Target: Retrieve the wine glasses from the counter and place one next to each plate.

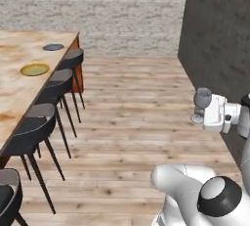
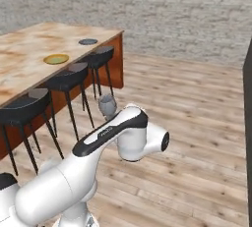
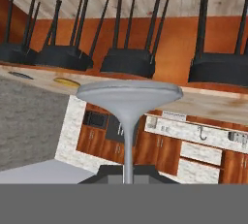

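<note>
A row of black stools (image 1: 41, 122) lines the island (image 1: 14, 88) edge, seats tucked close against its reddish side. Plank floor (image 1: 132, 117) stretches bare toward the pale brick wall (image 1: 97, 10). A dark grey wall (image 1: 219, 34) stands at the right. In the hand view, wood cabinets (image 3: 160, 152) show.

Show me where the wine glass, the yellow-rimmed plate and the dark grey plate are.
wine glass (image 1: 202, 98): left base view, on its bowl.
yellow-rimmed plate (image 1: 34, 69): left base view, on its green centre.
dark grey plate (image 1: 53, 47): left base view, on its middle.
</note>
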You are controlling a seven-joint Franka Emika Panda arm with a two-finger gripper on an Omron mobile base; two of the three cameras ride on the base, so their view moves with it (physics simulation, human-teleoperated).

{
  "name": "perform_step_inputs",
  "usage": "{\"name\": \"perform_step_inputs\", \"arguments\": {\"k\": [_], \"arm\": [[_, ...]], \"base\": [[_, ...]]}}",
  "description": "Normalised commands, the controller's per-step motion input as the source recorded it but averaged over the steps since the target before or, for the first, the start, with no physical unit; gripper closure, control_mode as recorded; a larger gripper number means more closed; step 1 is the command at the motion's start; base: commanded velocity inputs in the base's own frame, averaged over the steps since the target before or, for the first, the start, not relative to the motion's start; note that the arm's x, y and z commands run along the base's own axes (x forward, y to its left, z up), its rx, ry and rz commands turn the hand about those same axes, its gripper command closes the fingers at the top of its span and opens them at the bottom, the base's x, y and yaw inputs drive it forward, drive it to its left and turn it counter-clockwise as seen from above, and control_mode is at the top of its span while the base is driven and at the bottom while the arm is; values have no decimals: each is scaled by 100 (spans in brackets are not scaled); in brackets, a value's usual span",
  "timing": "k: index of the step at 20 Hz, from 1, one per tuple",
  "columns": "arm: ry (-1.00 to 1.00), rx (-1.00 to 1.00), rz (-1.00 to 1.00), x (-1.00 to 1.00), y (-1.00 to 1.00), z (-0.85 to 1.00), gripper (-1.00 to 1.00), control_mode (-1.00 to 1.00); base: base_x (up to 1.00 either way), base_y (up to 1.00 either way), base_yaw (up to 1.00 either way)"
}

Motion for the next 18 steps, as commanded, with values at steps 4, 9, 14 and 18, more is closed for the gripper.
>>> {"name": "perform_step_inputs", "arguments": {"k": [4,9,14,18], "arm": [[0,0,0,0,0,0,100,100],[0,0,0,0,0,0,100,100],[0,0,0,0,0,0,100,100],[0,0,0,0,0,0,100,100]], "base": [[100,-48,32],[100,-52,30],[100,-53,29],[100,-53,29]]}}
